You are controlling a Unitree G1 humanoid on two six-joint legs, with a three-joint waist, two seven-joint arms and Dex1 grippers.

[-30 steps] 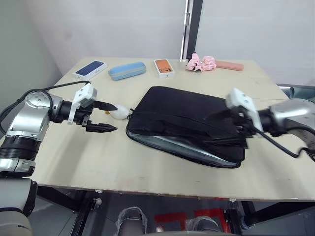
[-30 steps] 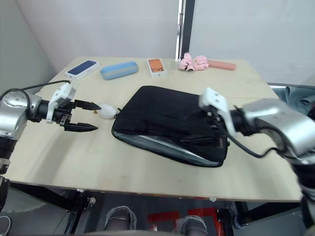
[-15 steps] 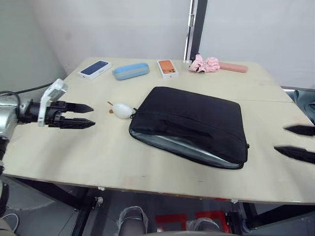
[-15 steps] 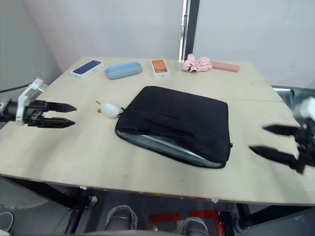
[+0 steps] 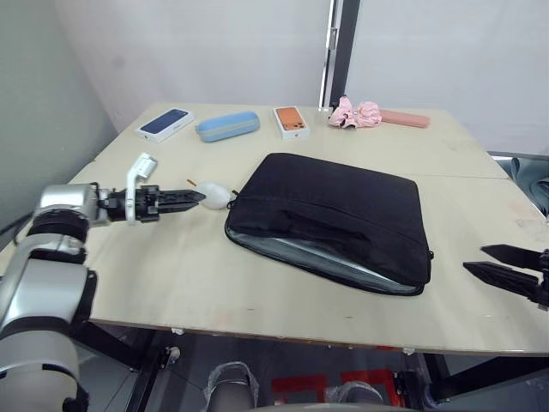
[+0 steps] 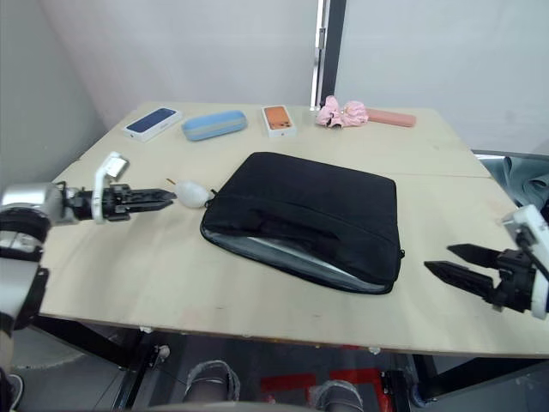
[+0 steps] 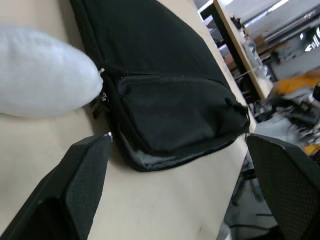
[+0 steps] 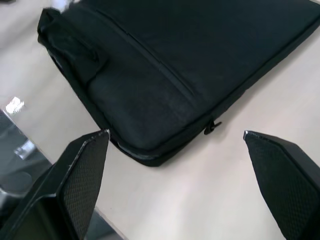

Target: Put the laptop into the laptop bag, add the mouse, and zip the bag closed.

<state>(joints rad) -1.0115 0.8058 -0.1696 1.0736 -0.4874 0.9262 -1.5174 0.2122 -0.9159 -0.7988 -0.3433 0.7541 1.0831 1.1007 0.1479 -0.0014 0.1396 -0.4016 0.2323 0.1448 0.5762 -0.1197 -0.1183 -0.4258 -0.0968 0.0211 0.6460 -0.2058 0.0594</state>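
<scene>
I count one laptop bag [image 5: 334, 219] on the table [image 5: 171, 275], lying flat near the middle with its long near edge gaping so a strip of grey lining shows. I cannot make out a laptop inside that gap. One white lump with a brown tip [image 5: 213, 196] sits just beside the bag's left corner, touching or nearly touching the zipper end there; it looks lumpy, so I would not call it the mouse.

Along the far edge I count five loose things: two phone boxes, a dark blue one [image 5: 163, 122] and an orange one [image 5: 290, 119], one light blue case [image 5: 226, 125] between them, one pink scrunched cloth [image 5: 353, 112] and one pink bar-shaped thing [image 5: 403, 118] beside it.

My left gripper [image 5: 190, 196] reaches in low over the table from the left, its tips right at the white lump. From the head cameras the two fingers overlap, but the left wrist camera shows them spread wide, with the bag's corner between them, the white lump off to the left and nothing clamped.

My right gripper [image 6: 453, 262] hangs at the table's right near edge, apart from the bag's right end. Its two black fingers stand open with bare table between them, and the right wrist camera looks past them onto the bag's zipper side [image 8: 170, 80].
</scene>
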